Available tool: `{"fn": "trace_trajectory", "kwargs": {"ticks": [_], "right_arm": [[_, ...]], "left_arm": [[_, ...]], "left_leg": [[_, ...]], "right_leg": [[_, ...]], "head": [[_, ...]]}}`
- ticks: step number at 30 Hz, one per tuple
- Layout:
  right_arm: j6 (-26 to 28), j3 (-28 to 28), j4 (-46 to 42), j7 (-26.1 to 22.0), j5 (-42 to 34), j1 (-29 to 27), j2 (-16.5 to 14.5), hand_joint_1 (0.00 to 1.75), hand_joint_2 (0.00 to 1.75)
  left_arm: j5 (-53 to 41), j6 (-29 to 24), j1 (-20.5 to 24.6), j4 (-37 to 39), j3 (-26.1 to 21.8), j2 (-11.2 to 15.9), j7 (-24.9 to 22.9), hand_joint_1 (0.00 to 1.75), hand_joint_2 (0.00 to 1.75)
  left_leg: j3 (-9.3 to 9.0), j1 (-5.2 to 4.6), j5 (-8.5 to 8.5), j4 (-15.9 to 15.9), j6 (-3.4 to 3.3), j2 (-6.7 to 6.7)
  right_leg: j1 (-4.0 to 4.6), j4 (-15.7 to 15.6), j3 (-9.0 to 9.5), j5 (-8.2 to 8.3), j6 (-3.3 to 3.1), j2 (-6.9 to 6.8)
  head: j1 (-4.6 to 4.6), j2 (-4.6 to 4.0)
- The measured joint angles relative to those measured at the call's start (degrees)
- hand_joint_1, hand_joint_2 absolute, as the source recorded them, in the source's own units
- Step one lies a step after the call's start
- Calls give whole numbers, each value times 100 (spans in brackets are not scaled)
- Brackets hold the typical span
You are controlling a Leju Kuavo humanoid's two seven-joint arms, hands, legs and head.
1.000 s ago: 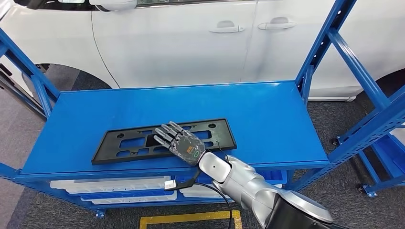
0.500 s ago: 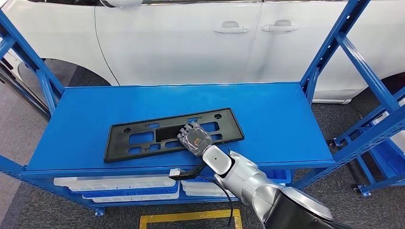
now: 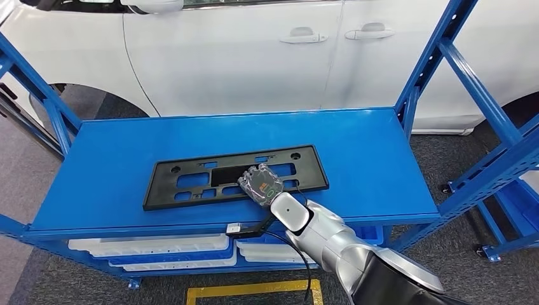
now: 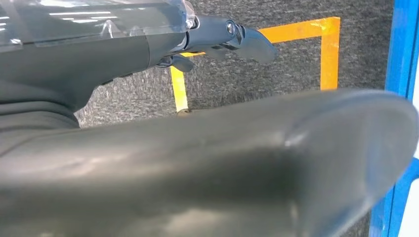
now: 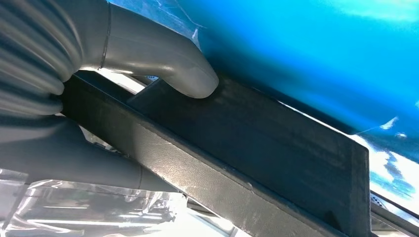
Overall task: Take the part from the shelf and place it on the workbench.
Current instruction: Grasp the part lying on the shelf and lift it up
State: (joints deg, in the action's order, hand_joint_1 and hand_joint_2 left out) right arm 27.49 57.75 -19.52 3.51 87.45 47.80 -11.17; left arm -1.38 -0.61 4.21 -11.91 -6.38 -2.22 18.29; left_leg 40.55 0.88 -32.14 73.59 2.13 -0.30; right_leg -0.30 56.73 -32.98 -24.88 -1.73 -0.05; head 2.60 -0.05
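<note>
The part is a long flat black plastic plate with cut-outs (image 3: 191,184), lying on the blue shelf top (image 3: 368,159) near its front edge. My right hand (image 3: 260,184) grips the plate's near long edge right of its middle, fingers curled over it. In the right wrist view the grey thumb (image 5: 188,74) presses on one face of the black plate (image 5: 257,148) and the fingers lie against the other. My left hand (image 4: 212,34) hangs over the floor, fingers apart and holding nothing.
A white car (image 3: 254,57) stands close behind the shelf. Blue uprights (image 3: 438,57) and braces frame both ends. White trays (image 3: 159,251) sit on the level below. Yellow floor tape (image 3: 254,292) lies in front on grey carpet.
My right hand lay flat with fingers spread on the plate; now its fingers are curled around the near edge. The plate has slid to the right on the shelf.
</note>
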Motion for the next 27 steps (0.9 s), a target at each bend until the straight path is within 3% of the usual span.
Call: {"fn": "trace_trajectory", "kwargs": {"ticks": [1,4,6,8,10,11,14,15,16,18,20,22,23,25,27], "right_arm": [[0,-1,5,0,0,-1,0,175,175],[1,-4,16,-1,0,4,0,175,175],[1,-19,19,2,-2,10,0,175,175],[23,-49,20,-2,-15,13,0,175,175],[93,-99,20,-31,-55,12,2,175,175],[151,-133,20,-53,-88,5,5,175,175],[453,-257,18,-173,-236,-78,25,175,175],[586,-308,11,-247,-317,-114,30,175,175],[719,-379,-20,-372,-463,-151,33,175,175],[928,-632,-290,-929,-1102,-288,46,175,175],[825,-1105,-1329,-2204,-2552,-675,161,175,175],[347,-1635,-3037,-3794,-4861,-1290,353,175,175],[-72,-1866,-3920,-4313,-6309,-1573,422,175,175],[-1318,-2255,-5373,-4608,-9293,-2001,483,175,175],[-2864,-2634,-6497,-4489,-11718,-2359,500,175,175]], "left_arm": [[1,0,-3,0,-1,2,0,0,0],[2,2,7,0,-5,10,3,0,0],[1,33,16,0,-7,11,39,0,0],[-15,90,12,0,-6,10,137,0,0],[-52,107,15,0,-6,11,284,0,0],[-74,93,24,0,-6,13,351,0,0],[-103,48,33,0,-8,17,460,0,0],[-90,36,28,0,-12,17,461,0,0],[-64,24,25,0,-24,17,442,0,0],[27,10,22,0,-77,17,401,0,0],[158,48,25,0,-174,20,408,0,0],[296,134,23,0,-301,35,458,0,0],[358,181,16,0,-370,49,489,0,0],[454,236,-4,0,-502,80,559,0,0],[504,243,-32,0,-620,108,611,0,0]], "left_leg": [[-34,8,114,-82,7,1],[-566,21,662,-1208,-19,7],[-749,-1,745,-1605,-86,5],[-752,-17,740,-1623,-169,-2],[-760,-3,768,-1655,-245,6],[-760,6,783,-1672,-280,12],[-727,-7,794,-1672,-330,20],[-720,-11,793,-1667,-332,18],[-717,-12,790,-1658,-329,14],[-724,-12,773,-1634,-307,5],[-715,-29,741,-1593,-264,-1],[-692,-42,720,-1569,-214,-8],[-690,-38,714,-1571,-188,-18],[-679,-28,637,-1507,-125,-26],[-511,-12,341,-1060,-69,-12]], "right_leg": [[-2,8,4,-5,5,3],[2,46,15,-40,55,21],[17,64,-4,-45,115,34],[19,59,-16,-35,184,41],[6,171,-58,-129,246,37],[2,385,-154,-267,268,35],[-10,1514,-697,-796,298,32],[-10,1735,-810,-837,301,32],[-10,1731,-814,-761,298,31],[-9,1104,-520,-369,266,31],[9,392,-184,-102,218,32],[31,169,-95,-95,176,26],[29,157,-98,-99,151,17],[10,119,-57,-102,87,-20],[-10,89,-16,-106,31,-58]], "head": [[0,1],[0,-1],[0,-1],[0,0],[-1,-1],[-1,0],[-1,0],[-1,-1],[-1,0],[-1,-1],[-1,0],[0,1],[0,0],[0,-1],[0,-1]]}}
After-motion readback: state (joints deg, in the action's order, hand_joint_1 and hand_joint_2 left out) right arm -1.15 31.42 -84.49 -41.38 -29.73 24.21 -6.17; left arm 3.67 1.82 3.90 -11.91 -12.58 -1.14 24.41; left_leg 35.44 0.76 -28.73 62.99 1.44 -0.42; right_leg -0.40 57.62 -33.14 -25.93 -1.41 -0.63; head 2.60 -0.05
